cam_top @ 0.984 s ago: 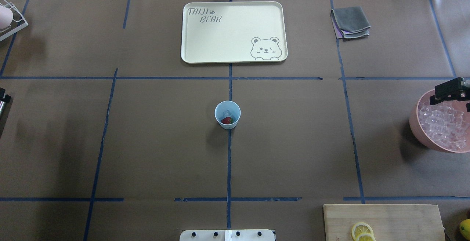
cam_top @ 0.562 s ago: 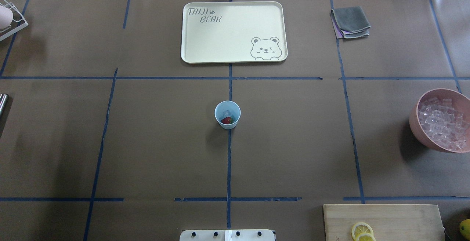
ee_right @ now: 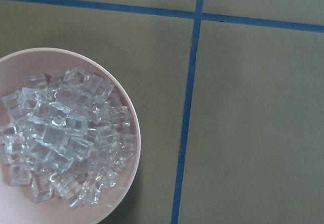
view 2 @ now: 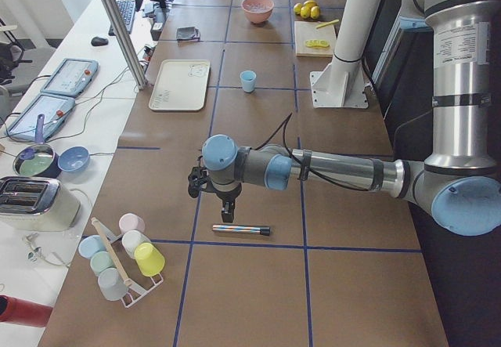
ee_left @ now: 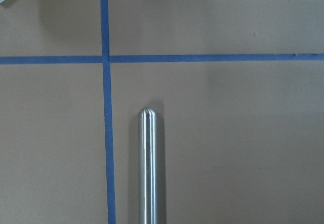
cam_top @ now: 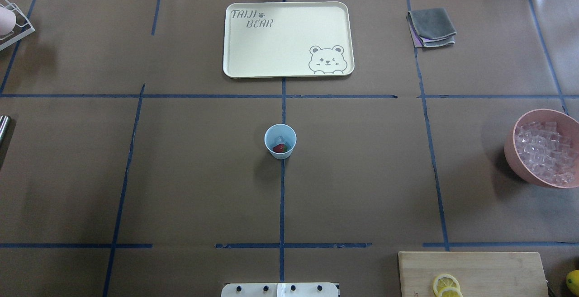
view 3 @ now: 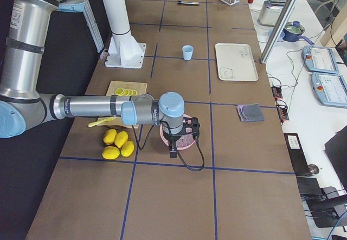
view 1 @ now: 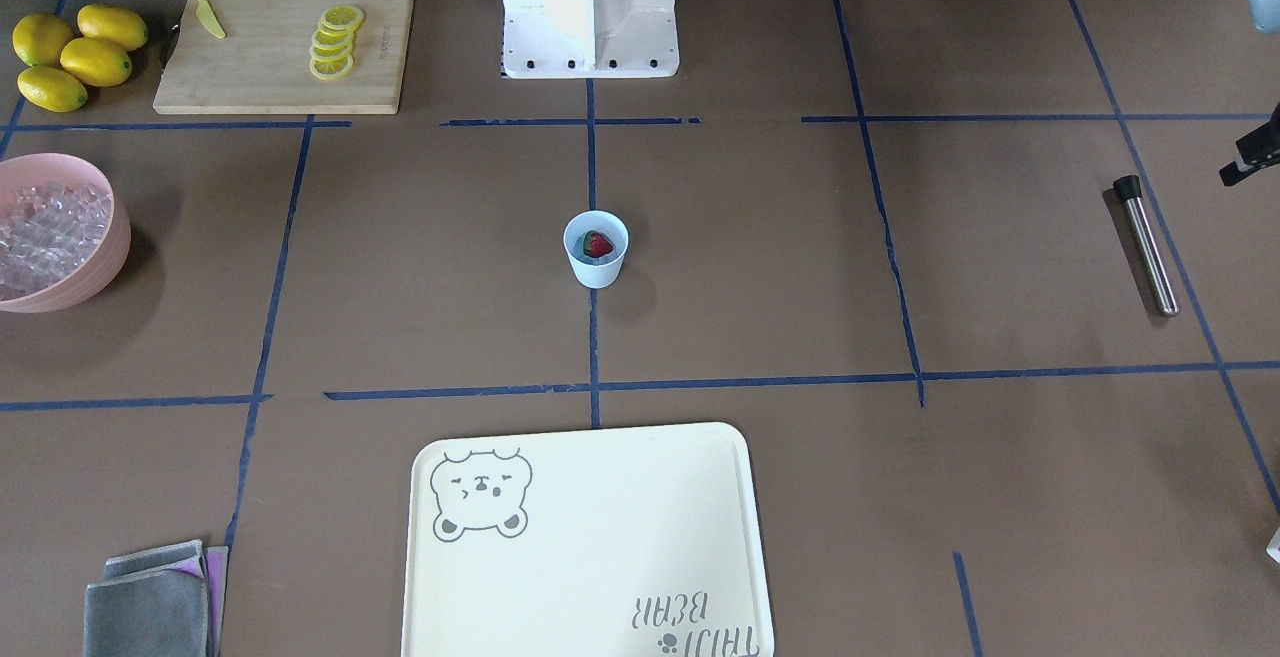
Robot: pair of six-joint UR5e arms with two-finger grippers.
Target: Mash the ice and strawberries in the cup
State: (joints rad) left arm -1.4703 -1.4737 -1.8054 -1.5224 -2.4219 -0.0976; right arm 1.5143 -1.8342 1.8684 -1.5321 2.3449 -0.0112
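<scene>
The pale-blue cup [cam_top: 280, 141] stands upright at the table's middle, also in the front view [view 1: 596, 249]. In it lie a dark-red strawberry [cam_top: 279, 148] and a clear ice cube [cam_top: 280, 139]. My left gripper [view 2: 227, 206] hovers above a steel muddler [view 2: 241, 228] far left of the cup; I cannot tell if it is open or shut. The left wrist view shows the muddler [ee_left: 147, 168] lying on the table below. My right gripper [view 3: 176, 142] hangs over the pink bowl [view 3: 181, 141]; I cannot tell its state. No fingers show in either wrist view.
The pink bowl [cam_top: 515, 152] of ice cubes [cam_top: 545, 150] sits at the right edge. A cream tray [cam_top: 235, 68] lies beyond the cup, folded grey cloths [cam_top: 432, 26] to its right. A cutting board [view 1: 270, 67] with lemon slices [view 1: 333, 42] and whole lemons [view 1: 70, 57] lies near the robot's base.
Both grippers have left the overhead view. The right one was at the right edge over the pink bowl, the left one just showed at the left edge. The cup has not moved.
</scene>
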